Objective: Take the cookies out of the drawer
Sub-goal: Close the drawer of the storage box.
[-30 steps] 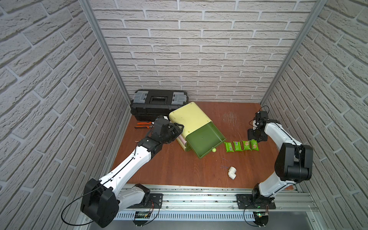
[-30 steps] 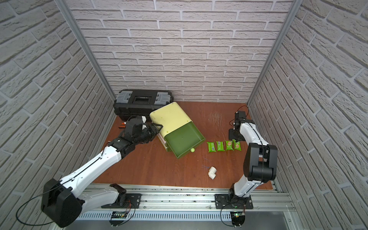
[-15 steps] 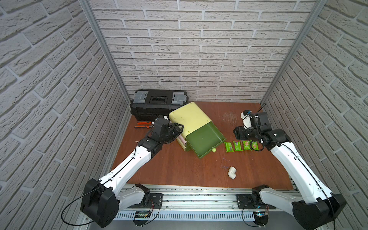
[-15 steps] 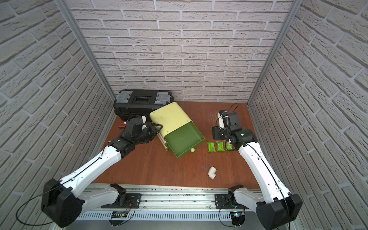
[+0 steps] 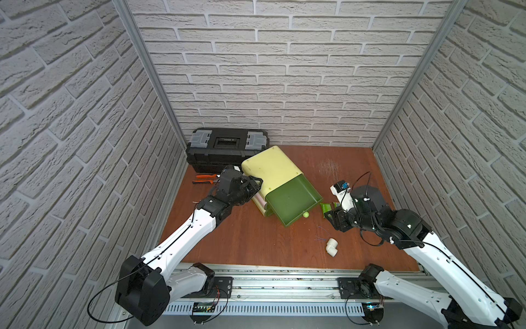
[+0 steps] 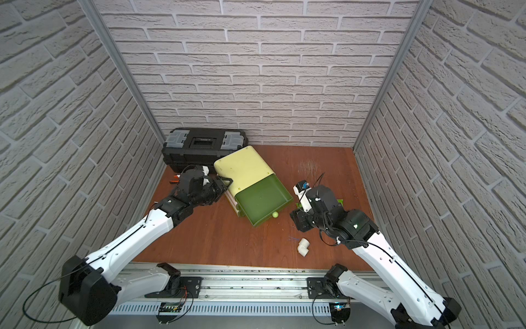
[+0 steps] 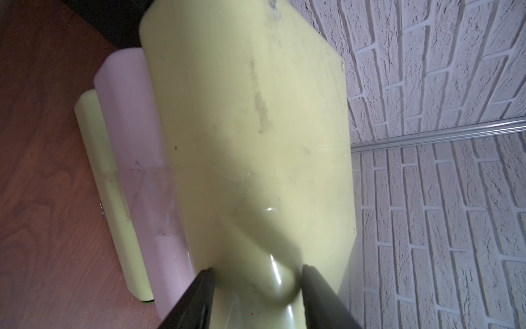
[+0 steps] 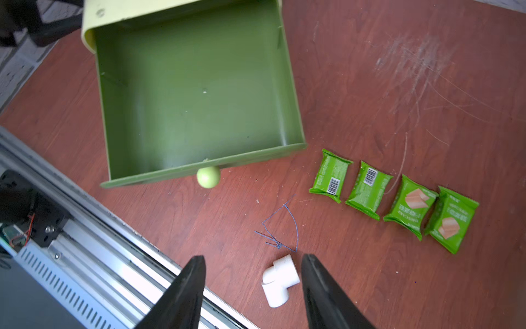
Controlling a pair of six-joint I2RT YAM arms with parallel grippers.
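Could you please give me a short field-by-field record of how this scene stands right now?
drawer: green, pulled out of the yellow cabinet, empty
cookies: four green packets in a row on the table, beside the drawer
left gripper: jaws open, at the cabinet's side
right gripper: jaws open, holding nothing
other: white pipe elbow on the table; black toolbox at the back wall

Shiny-wrapped cookies [image 8: 330, 179], glossy plastic drawer [image 8: 193, 94], scuffed wooden table [image 8: 370, 71].
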